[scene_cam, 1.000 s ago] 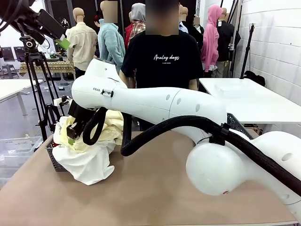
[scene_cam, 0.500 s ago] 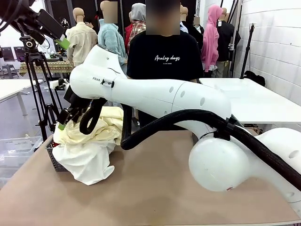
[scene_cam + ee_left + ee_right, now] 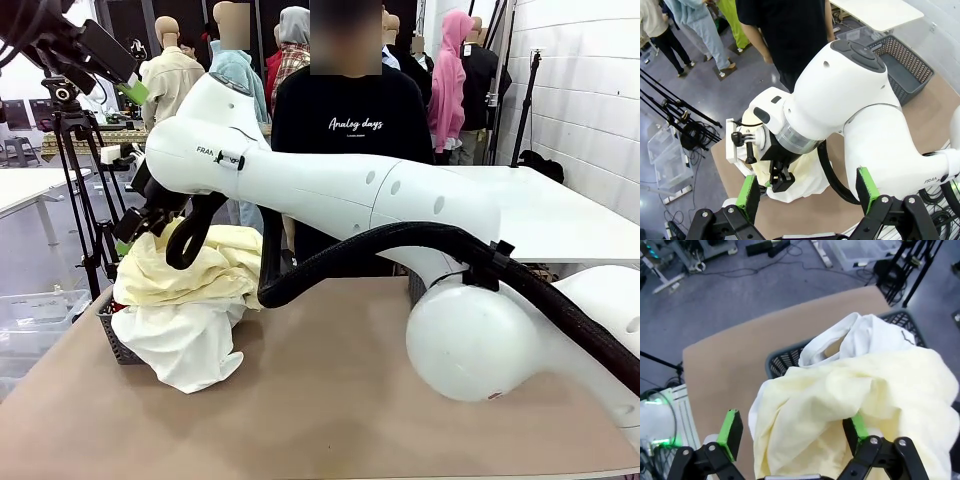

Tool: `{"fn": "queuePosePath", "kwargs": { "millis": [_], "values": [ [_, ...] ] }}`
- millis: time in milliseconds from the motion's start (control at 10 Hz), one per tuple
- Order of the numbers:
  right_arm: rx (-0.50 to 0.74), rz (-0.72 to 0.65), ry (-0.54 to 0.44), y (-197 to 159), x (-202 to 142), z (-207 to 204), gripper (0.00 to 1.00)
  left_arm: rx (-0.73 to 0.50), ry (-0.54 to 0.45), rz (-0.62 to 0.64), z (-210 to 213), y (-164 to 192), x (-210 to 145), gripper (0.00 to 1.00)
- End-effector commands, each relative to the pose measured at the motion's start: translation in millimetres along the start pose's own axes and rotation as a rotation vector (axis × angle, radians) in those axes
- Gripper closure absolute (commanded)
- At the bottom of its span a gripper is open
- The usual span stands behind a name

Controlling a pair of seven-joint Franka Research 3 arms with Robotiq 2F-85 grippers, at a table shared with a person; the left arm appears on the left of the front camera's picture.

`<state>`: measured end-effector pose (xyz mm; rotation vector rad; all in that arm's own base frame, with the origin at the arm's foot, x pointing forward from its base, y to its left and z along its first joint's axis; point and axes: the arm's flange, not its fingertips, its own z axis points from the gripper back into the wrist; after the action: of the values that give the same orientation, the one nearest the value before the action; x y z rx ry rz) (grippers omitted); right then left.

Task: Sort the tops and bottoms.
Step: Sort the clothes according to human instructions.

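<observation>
Lifted clear of the heap it was pressed into a second ago, the right tool (image 3: 128, 232) now hangs just above the pale yellow garment (image 3: 190, 275), its green pads spread wide with nothing between them. That garment tops a pile of tops with a white garment (image 3: 180, 345) beneath, spilling out of a dark mesh basket (image 3: 112, 338) at the tabletop's (image 3: 330, 400) left edge. The left tool (image 3: 807, 192) stands wide and empty, high above the tabletop.

The person's black T-shirt (image 3: 345, 120) says "Analog days" in white letters, with a tiny line under it too small to read. The right arm (image 3: 300, 185) shows "FRA".
</observation>
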<state>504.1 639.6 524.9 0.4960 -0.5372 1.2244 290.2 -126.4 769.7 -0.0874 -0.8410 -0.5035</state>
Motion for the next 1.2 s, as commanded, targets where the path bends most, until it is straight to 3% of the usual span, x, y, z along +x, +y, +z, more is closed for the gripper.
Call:
{"fn": "queuePosePath", "kwargs": {
  "millis": [0, 200, 600, 700, 1100],
  "values": [
    [-0.051, -0.037, 0.050, -35.1, 100.9, -29.5, 0.00, -0.004, -0.003, 0.004, 0.7, -0.2, 0.4, 0.00],
    [-0.064, -0.087, 0.124, -31.6, 102.0, -26.0, 0.00, -0.004, -0.003, 0.004, 0.7, -0.2, 0.4, 0.00],
    [-0.079, -0.083, 0.126, -18.1, 107.3, -14.4, 0.00, -0.004, -0.003, 0.004, 0.7, -0.2, 0.4, 0.00],
    [-0.034, -0.069, 0.089, 16.8, 2.9, 9.9, 0.00, -0.004, -0.003, 0.004, 0.7, -0.2, 0.4, 0.00],
    [-0.034, -0.069, 0.089, 16.8, 2.9, 9.9, 0.00, -0.004, -0.003, 0.004, 0.7, -0.2, 0.4, 0.00]
  ]
}}
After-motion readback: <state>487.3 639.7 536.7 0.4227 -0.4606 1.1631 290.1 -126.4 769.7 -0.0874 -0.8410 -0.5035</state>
